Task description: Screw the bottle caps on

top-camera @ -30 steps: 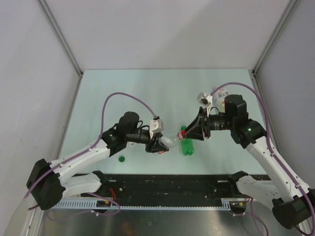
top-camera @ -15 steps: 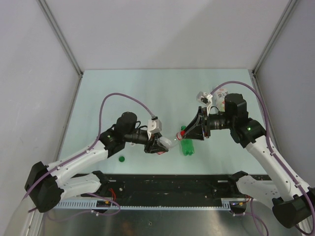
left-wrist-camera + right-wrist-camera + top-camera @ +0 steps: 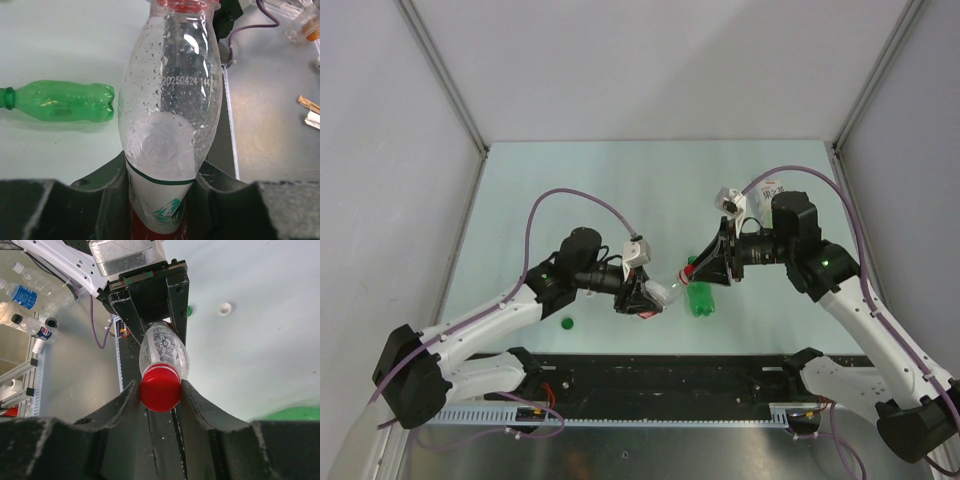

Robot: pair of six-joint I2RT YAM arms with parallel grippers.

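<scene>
the red cap [image 3: 160,388] sits on the neck of the slim clear bottle [image 3: 170,100], pinched by the right claw [image 3: 704,268], with 1 finger pressed to each side of it. how far it is threaded on cannot be told. the bottle hangs tilted above the table [image 3: 570,190], cap end higher, its droplet-covered shoulder running straight out from the left claw [image 3: 161,180], whose 2 fingers are clamped on the red-white label end. the 2 claws face each other with only this bottle between them.

just beneath the right claw's tips, the green bottle [image 3: 700,299] lies on its side, uncapped. the green cap [image 3: 567,322] rests on the table behind the left claw, beside that arm. the white cap [image 3: 225,308] lies beyond the left claw as the right wrist sees it. the wider clear bottle [image 3: 767,190] is behind the right claw, partly hidden by its arm.
</scene>
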